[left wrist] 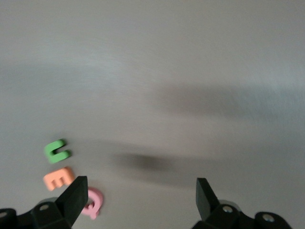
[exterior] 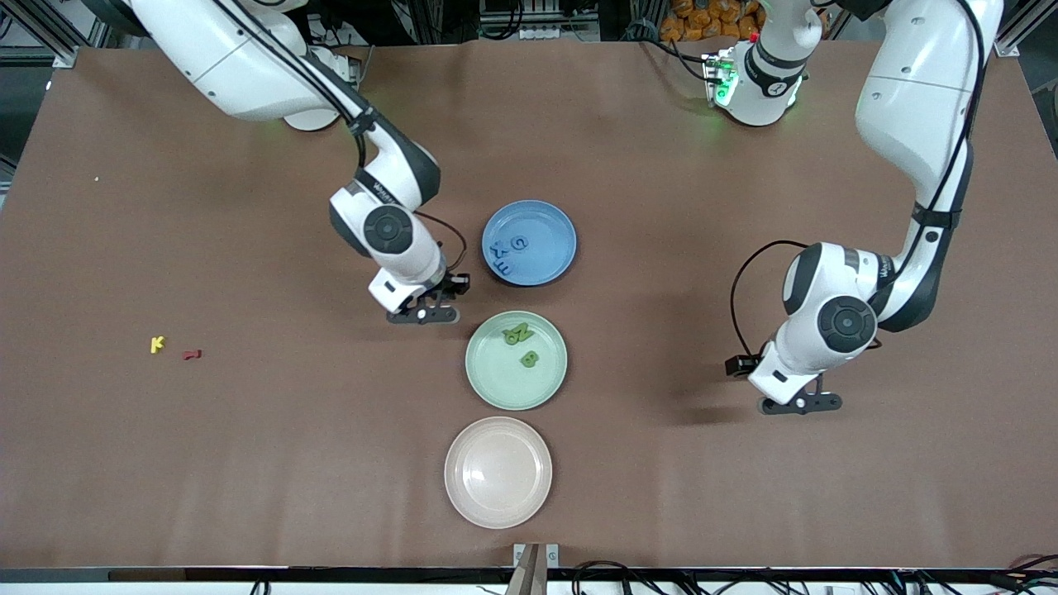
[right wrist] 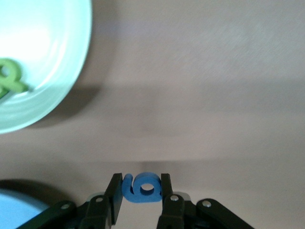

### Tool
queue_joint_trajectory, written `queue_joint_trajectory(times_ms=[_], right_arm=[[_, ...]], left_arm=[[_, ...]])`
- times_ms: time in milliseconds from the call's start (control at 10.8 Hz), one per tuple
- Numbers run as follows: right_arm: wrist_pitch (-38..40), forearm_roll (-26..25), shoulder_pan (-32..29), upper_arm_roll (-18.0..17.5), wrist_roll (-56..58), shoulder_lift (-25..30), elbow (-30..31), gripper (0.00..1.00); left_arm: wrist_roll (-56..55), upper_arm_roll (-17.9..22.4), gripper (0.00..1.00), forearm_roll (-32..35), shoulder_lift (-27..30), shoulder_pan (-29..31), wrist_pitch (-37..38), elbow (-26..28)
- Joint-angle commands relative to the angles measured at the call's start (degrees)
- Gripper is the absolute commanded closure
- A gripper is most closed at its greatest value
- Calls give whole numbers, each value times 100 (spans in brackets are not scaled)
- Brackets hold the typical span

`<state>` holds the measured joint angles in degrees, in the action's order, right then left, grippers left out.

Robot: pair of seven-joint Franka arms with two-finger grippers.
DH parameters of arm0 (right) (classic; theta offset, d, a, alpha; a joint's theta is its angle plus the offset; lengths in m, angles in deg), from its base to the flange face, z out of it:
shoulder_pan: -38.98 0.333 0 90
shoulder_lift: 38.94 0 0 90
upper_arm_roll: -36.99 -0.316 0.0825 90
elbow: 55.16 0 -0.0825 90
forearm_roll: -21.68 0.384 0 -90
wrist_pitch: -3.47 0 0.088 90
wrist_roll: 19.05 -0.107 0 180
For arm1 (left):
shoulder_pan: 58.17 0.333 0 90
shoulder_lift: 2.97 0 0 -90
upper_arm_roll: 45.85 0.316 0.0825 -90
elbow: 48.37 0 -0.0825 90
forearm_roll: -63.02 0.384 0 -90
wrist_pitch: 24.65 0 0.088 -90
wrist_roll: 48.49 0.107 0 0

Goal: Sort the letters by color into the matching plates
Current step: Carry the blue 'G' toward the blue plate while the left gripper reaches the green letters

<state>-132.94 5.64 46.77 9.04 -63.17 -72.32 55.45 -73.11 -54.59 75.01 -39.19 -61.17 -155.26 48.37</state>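
My right gripper is shut on a blue letter shaped like a 6, over the bare table beside the blue plate and the mint green plate. The blue plate holds blue letters. The green plate holds green letters; it also shows in the right wrist view. My left gripper is open and empty over the table at the left arm's end. In the left wrist view a green letter, an orange E and a pink Q lie by one finger.
A cream-beige plate lies nearest the front camera, in line with the other two plates. A yellow K and a small red letter lie on the table toward the right arm's end.
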Motion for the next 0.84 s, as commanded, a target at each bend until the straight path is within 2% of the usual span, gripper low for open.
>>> queue_joint_trajectory(times_ms=[0, 279, 465, 651, 744], right_arm=[[71, -22, 493, -27, -946, 77, 31, 86], [367, -13, 530, -491, -1554, 68, -196, 86], [598, -22, 547, -737, -1809, 68, -321, 86], [607, -22, 748, -818, -2212, 51, -426, 86], [607, -22, 863, -818, -2415, 33, -452, 82]], left_arm=[[-1209, -5, 0, -110, 265, 508, -16, -41], [-1834, -5, 0, -189, 230, 721, -427, 256], [-1941, 4, 0, -154, 212, 931, -1393, 844], [-1950, 30, 0, -101, 55, 924, -1467, 847], [-1941, 30, 0, -101, 19, 941, -1467, 820]])
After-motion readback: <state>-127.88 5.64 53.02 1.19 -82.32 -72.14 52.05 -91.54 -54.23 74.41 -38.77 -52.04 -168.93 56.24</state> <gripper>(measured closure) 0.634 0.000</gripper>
